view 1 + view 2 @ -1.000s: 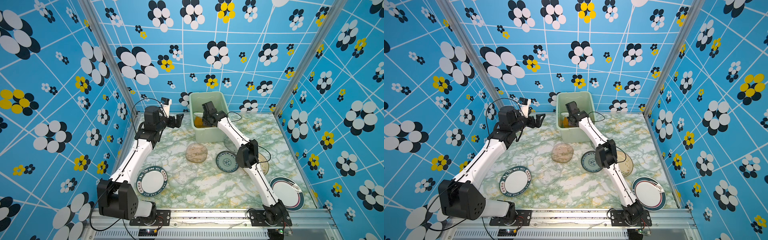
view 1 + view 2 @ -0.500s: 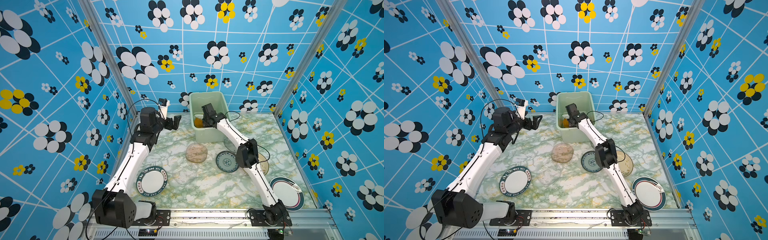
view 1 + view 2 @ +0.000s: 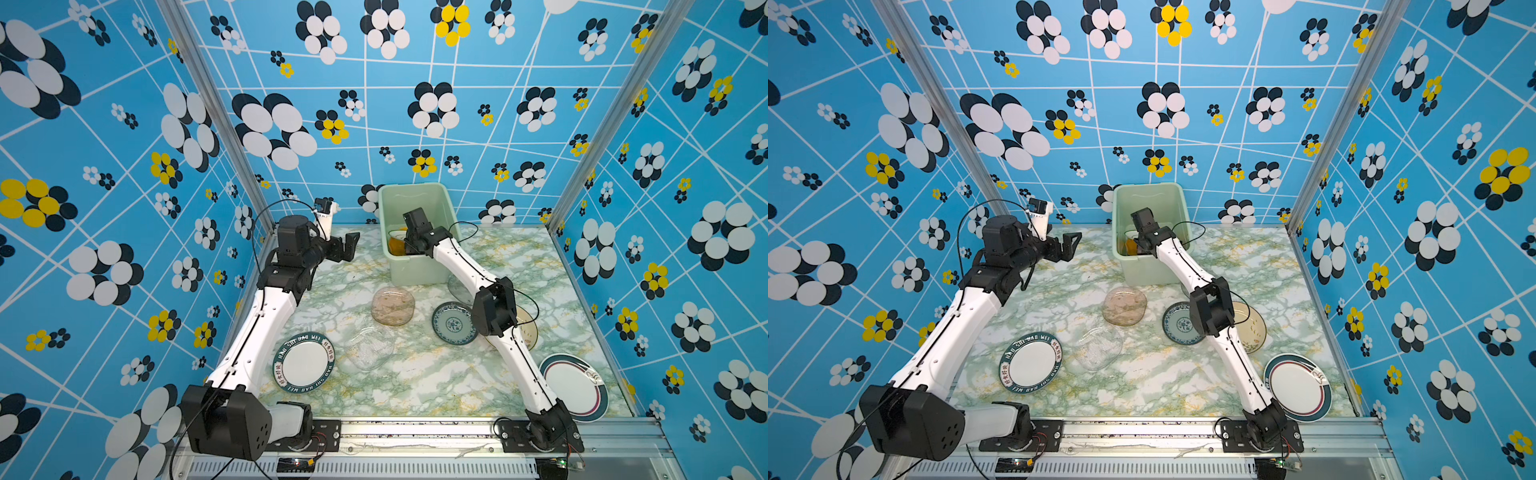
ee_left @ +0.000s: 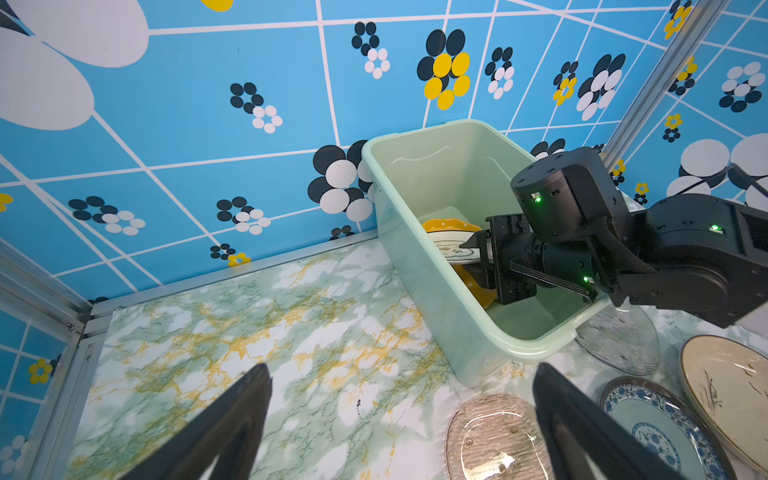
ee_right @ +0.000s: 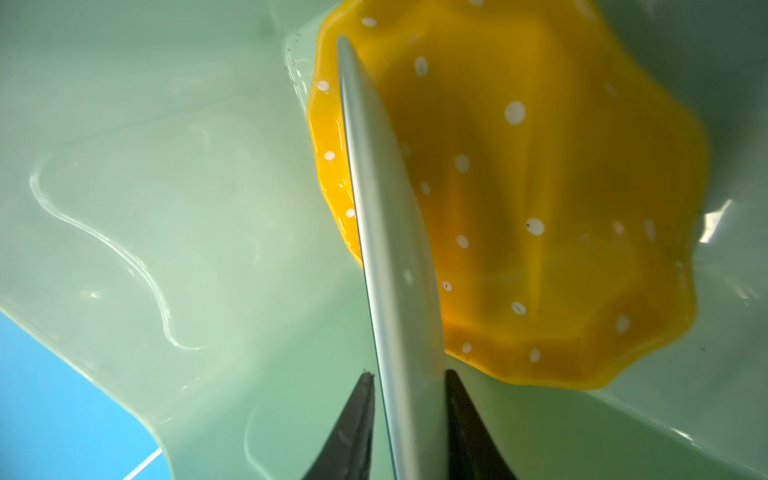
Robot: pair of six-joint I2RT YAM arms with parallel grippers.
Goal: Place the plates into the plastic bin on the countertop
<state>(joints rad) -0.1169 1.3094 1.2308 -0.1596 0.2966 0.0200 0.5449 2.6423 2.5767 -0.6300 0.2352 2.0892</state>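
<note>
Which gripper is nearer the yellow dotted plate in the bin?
Right. The right gripper is inside the bin, over the yellow dotted plate, a pale plate between its fingers. The left gripper hovers open outside the bin, over the countertop.

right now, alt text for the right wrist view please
A pale plate, seen edge-on, stands between the dark fingers of the right gripper. Beyond it a yellow white-dotted scalloped plate rests inside the mint-green bin.
</note>
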